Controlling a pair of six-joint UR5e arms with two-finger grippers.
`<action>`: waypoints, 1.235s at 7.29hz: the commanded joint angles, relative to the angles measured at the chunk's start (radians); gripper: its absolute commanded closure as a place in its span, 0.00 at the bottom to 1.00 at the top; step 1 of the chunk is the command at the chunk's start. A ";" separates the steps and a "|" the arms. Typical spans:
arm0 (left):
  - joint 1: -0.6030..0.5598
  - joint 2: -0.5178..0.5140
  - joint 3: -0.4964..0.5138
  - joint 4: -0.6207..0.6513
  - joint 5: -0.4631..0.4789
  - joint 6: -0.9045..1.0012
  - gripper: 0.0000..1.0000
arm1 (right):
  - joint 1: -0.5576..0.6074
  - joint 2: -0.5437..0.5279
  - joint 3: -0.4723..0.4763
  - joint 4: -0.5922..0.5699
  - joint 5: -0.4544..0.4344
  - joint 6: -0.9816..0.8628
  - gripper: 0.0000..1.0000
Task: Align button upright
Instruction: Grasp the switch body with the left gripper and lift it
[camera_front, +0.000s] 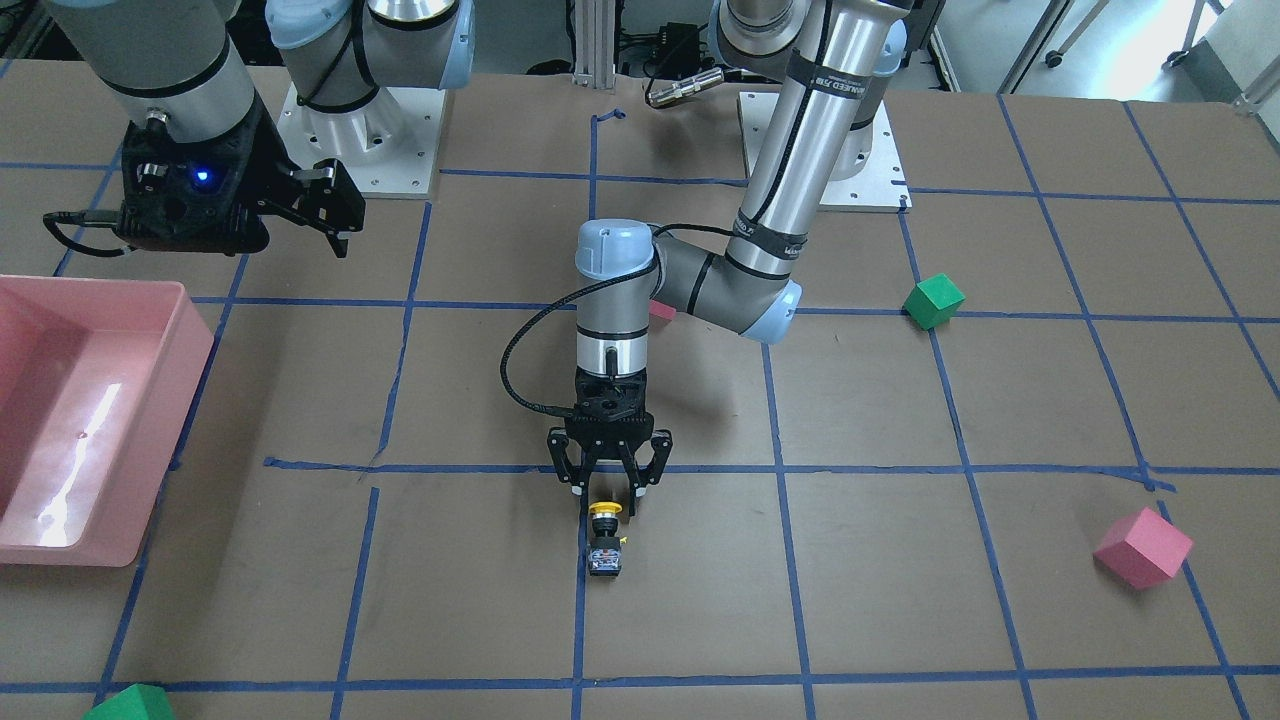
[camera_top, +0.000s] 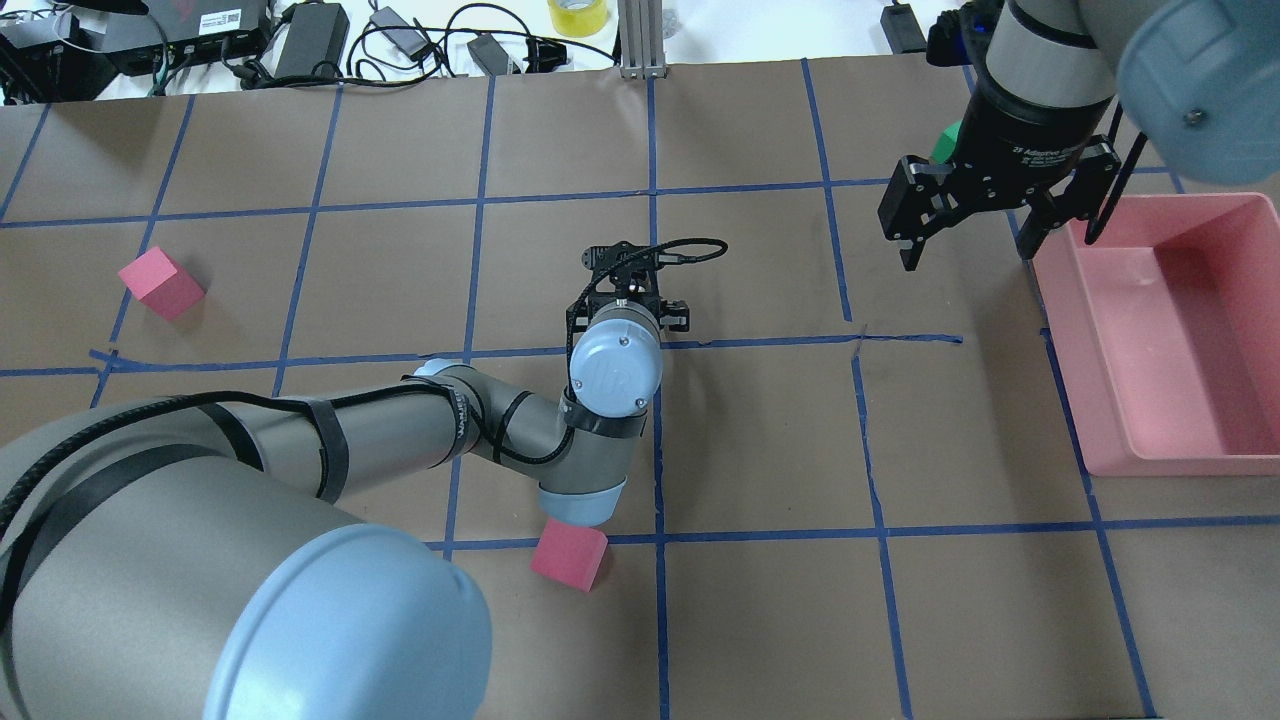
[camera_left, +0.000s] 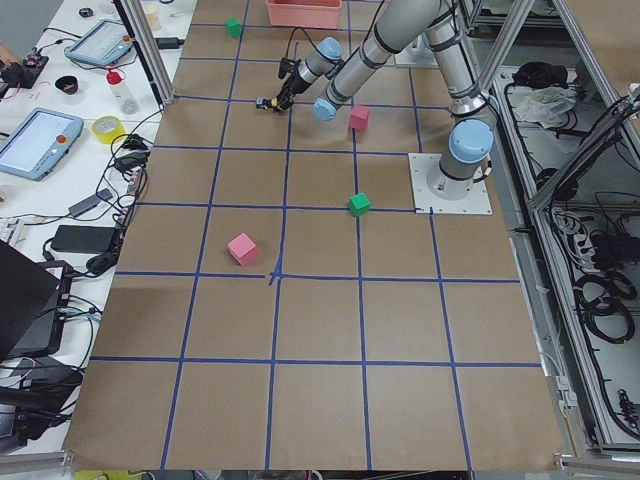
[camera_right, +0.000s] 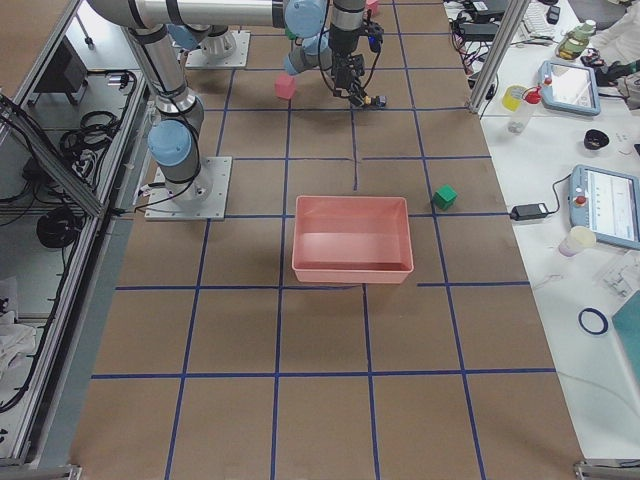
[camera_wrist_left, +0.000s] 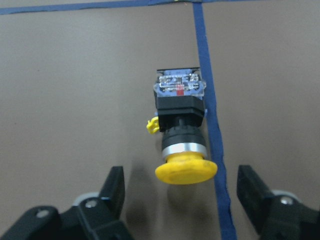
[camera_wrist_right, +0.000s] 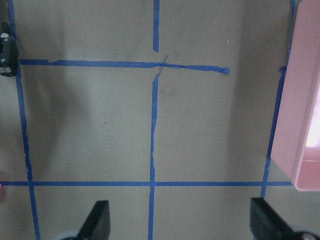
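The button (camera_front: 605, 540) lies on its side on the brown table next to a blue tape line. Its yellow cap points toward the robot and its whitish contact block points away. In the left wrist view the button (camera_wrist_left: 180, 120) lies just ahead of the fingertips, cap nearest. My left gripper (camera_front: 608, 492) points down just above the table, open, with its two fingers (camera_wrist_left: 114, 187) either side of the cap and not touching it. In the overhead view the wrist hides the button. My right gripper (camera_top: 965, 240) is open and empty, hovering beside the pink bin.
A pink bin (camera_top: 1060, 330) stands on the robot's right side. Pink cubes (camera_top: 570, 555) (camera_top: 160, 283) and a green cube (camera_front: 933, 300) lie on the table, away from the button. Another green cube (camera_front: 130, 705) sits at the far edge.
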 joint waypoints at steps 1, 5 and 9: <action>-0.001 -0.002 0.004 0.002 0.000 -0.004 0.59 | 0.000 0.000 -0.002 0.000 0.000 0.001 0.00; -0.001 0.037 0.008 -0.005 -0.001 -0.027 0.99 | 0.000 0.000 0.003 0.000 -0.002 0.001 0.00; -0.001 0.190 0.183 -0.569 -0.053 -0.321 1.00 | 0.000 0.002 0.005 0.000 -0.003 0.003 0.00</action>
